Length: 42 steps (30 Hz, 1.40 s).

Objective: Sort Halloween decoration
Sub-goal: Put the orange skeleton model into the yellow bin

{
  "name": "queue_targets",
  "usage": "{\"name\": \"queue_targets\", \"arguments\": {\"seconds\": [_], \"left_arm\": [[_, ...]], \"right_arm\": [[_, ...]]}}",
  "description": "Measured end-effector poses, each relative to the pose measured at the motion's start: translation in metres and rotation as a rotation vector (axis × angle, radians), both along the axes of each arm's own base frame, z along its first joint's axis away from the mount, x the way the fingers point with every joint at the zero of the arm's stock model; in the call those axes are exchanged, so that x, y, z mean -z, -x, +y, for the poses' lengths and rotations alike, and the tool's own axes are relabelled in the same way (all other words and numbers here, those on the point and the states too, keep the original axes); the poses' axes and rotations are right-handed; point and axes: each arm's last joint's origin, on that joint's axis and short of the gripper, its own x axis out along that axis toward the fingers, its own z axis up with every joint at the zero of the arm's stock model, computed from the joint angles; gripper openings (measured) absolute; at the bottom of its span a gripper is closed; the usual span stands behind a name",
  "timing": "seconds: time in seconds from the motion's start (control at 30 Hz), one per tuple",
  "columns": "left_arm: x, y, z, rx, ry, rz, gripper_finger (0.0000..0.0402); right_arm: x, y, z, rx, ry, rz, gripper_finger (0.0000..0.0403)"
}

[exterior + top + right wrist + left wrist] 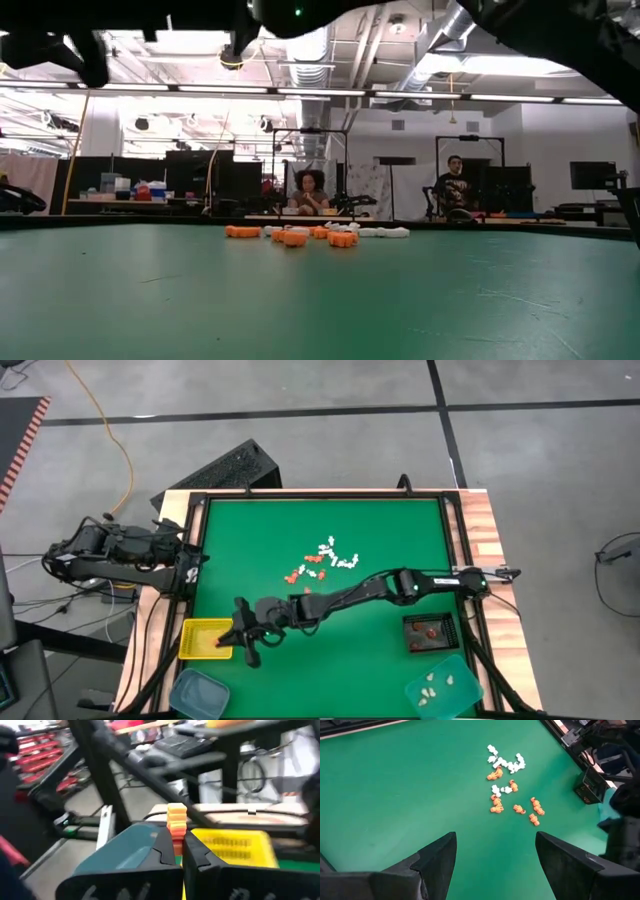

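Observation:
Orange and white Halloween decoration pieces (325,560) lie loose in a small heap on the green mat, also in the left wrist view (510,790) and the low view (300,236). My right arm reaches across the table to the near left. Its gripper (240,636) is at the right rim of the yellow tray (203,638) and is shut on one orange piece (176,820). My left gripper (495,845) waits open at the table's left edge, above the mat, with nothing between its fingers. My right gripper pinches the orange piece by its lower end (177,840) between its two fingertips. The rest of the piece sticks out past the tips. The fingers lie about level and come from the table's right side. The piece is lifted clear, in front of the yellow tray (235,847).
A teal tray (198,693) stands at the near left corner, beside the yellow tray. A black tray (432,630) with orange-red pieces and a teal tray (445,688) with white pieces stand at the near right. People sit in the room beyond the table (312,192).

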Motion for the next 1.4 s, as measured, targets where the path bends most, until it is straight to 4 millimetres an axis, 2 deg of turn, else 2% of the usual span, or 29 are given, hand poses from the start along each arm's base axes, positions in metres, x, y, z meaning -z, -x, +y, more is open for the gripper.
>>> {"name": "queue_targets", "arguments": {"seconds": [0.17, 0.37, 0.57, 0.7, 0.9, 1.07, 1.4], "left_arm": [[0.0, 0.0, 0.0, 0.003, -0.004, 0.001, 0.0261], [0.0, 0.0, -0.001, 0.052, -0.002, 0.009, 0.0261], [-0.004, -0.003, -0.005, 0.181, 0.004, -0.03, 0.0261], [-0.004, -0.004, -0.005, 0.197, 0.003, -0.033, 0.0261], [-0.002, -0.002, -0.004, 0.187, -0.003, -0.007, 0.0261], [-0.002, -0.002, -0.004, 0.179, -0.002, -0.01, 0.0261], [-0.002, -0.002, -0.004, 0.173, -0.001, -0.01, 0.0261]], "right_arm": [[0.012, -0.003, 0.003, -0.049, 0.02, -0.017, 0.0002], [0.024, -0.004, -0.007, 0.091, 0.008, 0.111, 0.0002], [0.006, -0.004, -0.013, 0.186, -0.072, 0.09, 0.0002], [0.009, -0.002, -0.013, 0.184, -0.049, 0.162, 0.0002], [0.009, 0.0, -0.011, 0.152, 0.029, 0.155, 0.0002], [0.017, -0.003, -0.021, 0.166, 0.037, 0.179, 0.0003], [0.016, -0.005, -0.03, 0.172, 0.079, 0.155, 0.0005]]}}
